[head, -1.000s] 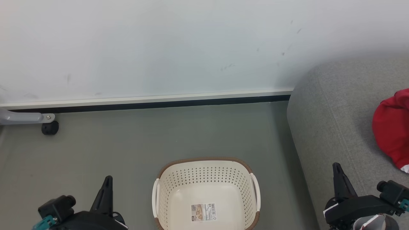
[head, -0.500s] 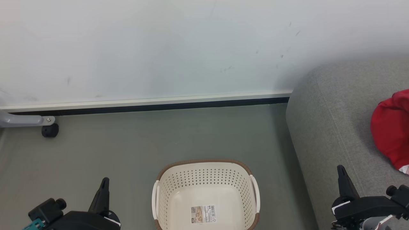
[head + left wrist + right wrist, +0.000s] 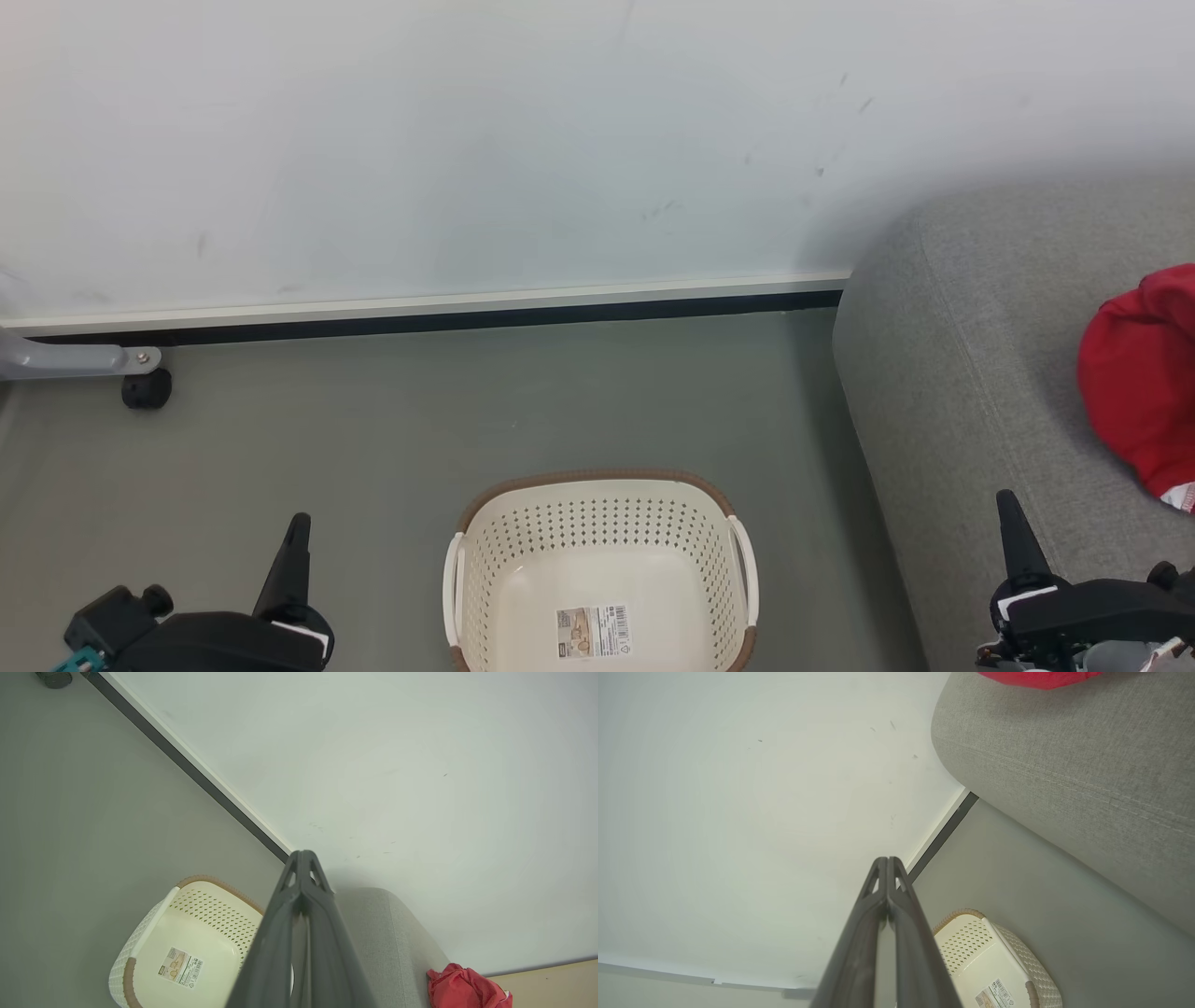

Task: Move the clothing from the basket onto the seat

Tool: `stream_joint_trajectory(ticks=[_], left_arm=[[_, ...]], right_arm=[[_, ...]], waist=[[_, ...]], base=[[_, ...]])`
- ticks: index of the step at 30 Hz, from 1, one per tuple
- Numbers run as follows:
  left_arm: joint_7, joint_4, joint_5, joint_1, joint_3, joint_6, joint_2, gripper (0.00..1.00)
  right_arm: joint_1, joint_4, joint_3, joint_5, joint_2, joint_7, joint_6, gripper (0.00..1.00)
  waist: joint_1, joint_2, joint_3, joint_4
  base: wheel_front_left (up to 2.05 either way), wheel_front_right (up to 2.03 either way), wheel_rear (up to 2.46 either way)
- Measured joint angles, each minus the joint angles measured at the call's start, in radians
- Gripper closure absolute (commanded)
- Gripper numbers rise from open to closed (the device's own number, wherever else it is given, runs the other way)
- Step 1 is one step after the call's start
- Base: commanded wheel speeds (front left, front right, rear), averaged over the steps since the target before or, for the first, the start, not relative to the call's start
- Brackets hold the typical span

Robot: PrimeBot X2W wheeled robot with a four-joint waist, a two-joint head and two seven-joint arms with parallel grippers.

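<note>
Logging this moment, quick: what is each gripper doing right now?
Left gripper: shut, holding nothing.
Right gripper: shut, holding nothing.

One basket (image 3: 597, 523); one seat (image 3: 971, 355); one clothing heap (image 3: 1134, 373); two tools: left tool (image 3: 299, 520), right tool (image 3: 1005, 498).

right end effector (image 3: 887, 861) closed | clothing (image 3: 1038, 677) on seat (image 3: 1064, 779) | basket (image 3: 962, 940) nearby

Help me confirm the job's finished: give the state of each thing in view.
Basket: upright on the floor, empty.
Clothing: bunched, lying on the sofa.
Left end effector: shut, empty.
Right end effector: shut, empty.
</note>
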Motion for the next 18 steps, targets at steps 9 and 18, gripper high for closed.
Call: stream_joint_trajectory(ticks=[9, 18], left_arm=[[0.023, 0.017, -0.112, -0.003, 0.034, -0.019, -0.019, 1.0], [0.048, 0.029, -0.219, -0.006, 0.068, -0.045, -0.032, 1.0]], right_arm=[[-0.004, 0.016, -0.031, 0.123, 0.011, 0.021, 0.022, 1.0], [-0.006, 0.03, -0.063, 0.247, 0.022, 0.042, 0.043, 1.0]], waist=[[0.0, 0.0, -0.007, -0.002], [0.0, 0.0, -0.013, -0.003]], base=[[0.0, 0.0, 0.0], [0.0, 0.0, 0.0]])
